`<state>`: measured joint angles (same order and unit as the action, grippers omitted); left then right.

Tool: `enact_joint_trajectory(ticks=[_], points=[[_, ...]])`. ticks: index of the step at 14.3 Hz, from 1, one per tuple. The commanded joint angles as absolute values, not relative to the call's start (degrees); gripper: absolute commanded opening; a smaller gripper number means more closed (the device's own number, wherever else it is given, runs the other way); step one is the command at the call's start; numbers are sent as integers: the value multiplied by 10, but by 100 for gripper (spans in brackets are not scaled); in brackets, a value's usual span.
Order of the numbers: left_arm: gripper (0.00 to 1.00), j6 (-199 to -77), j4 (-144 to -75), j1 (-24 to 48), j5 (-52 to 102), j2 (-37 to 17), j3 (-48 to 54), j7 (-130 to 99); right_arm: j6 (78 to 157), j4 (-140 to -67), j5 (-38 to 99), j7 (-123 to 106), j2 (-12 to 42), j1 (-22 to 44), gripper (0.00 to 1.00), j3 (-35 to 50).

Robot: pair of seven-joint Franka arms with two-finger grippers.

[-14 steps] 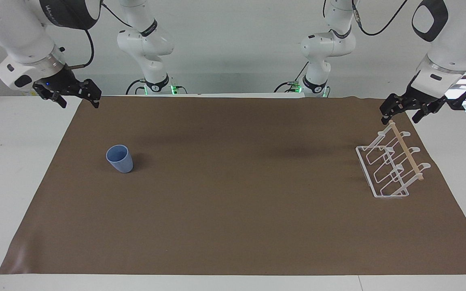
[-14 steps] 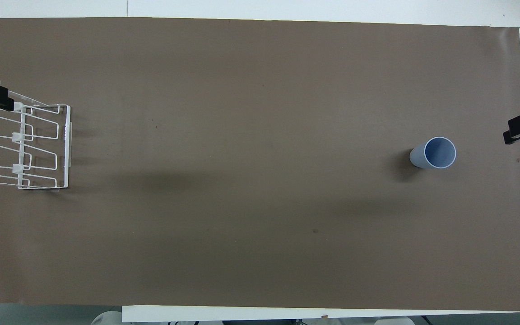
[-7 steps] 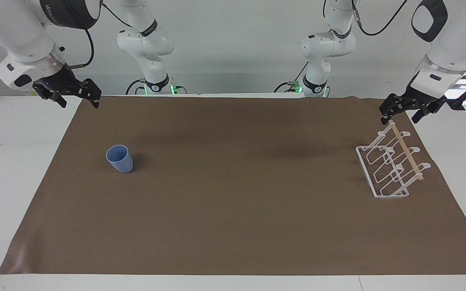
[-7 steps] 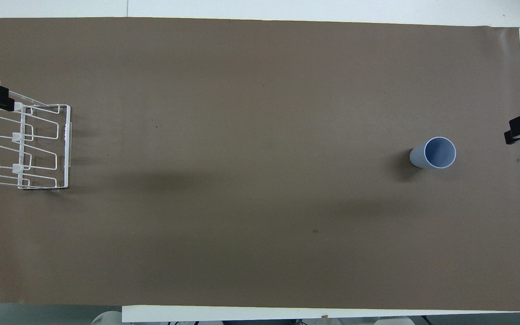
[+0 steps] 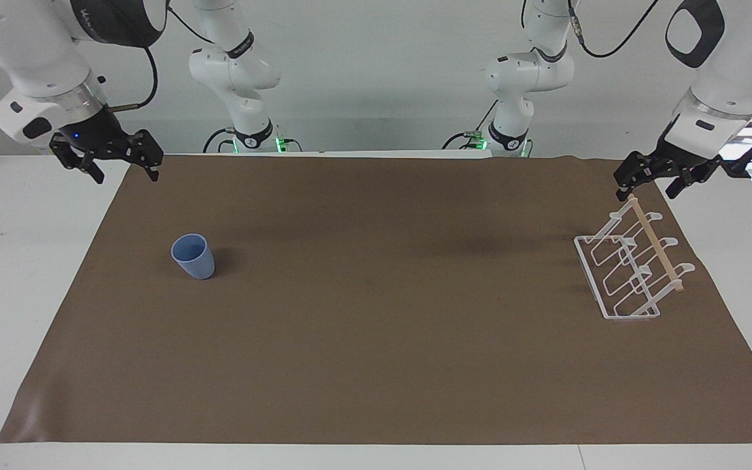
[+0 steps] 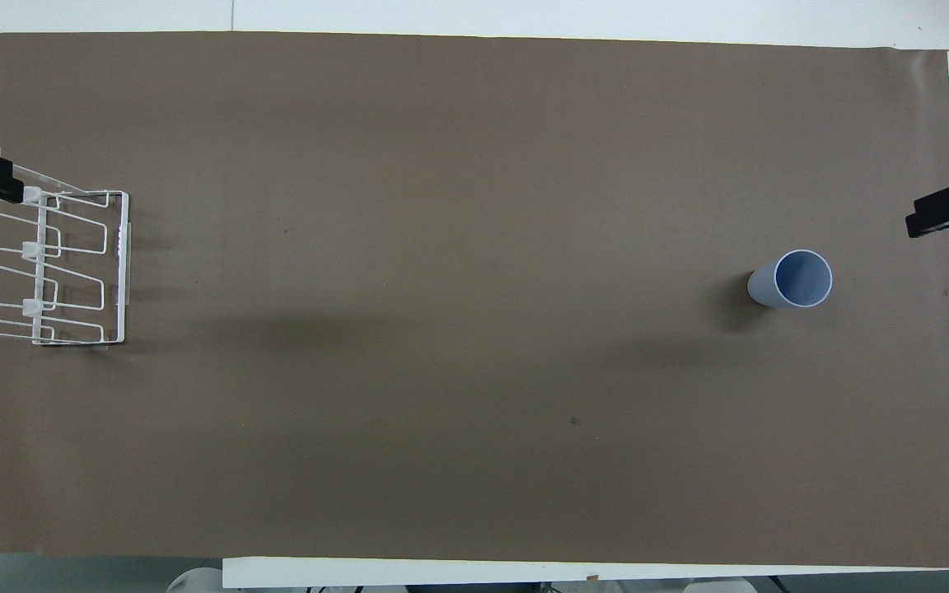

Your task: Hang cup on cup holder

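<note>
The light blue cup stands upright, mouth up, on the brown mat toward the right arm's end; it also shows in the overhead view. The white wire cup holder with its wooden rod stands toward the left arm's end, and shows in the overhead view. My right gripper is open and empty, up in the air over the mat's edge; one finger shows in the overhead view. My left gripper is open and empty, high above the holder.
The brown mat covers most of the white table. The two arm bases stand at the table's robot end. Nothing else lies on the mat between the cup and the holder.
My right gripper has shifted slightly inward over the mat's edge and turned a little. The left gripper, the cup and the holder have not moved.
</note>
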<state>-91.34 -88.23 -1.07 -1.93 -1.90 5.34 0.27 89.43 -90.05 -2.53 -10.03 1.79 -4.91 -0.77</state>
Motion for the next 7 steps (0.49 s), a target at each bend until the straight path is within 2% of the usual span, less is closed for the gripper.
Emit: enact_joint_trajectory(ticks=[1,4,7], points=[[100,-913,-895,-11,-13,-9,51,-3,993,-988,-21,-121,22,-65,99,-6],[100,-913,-895,-11,-13,-9,52,-3,1102,-1082,-14,-136,26,-76,99,-5],[100,-913,-895,-11,-13,-9,51,-3,1120,-1122,-12,-151,38,-89,99,-5]])
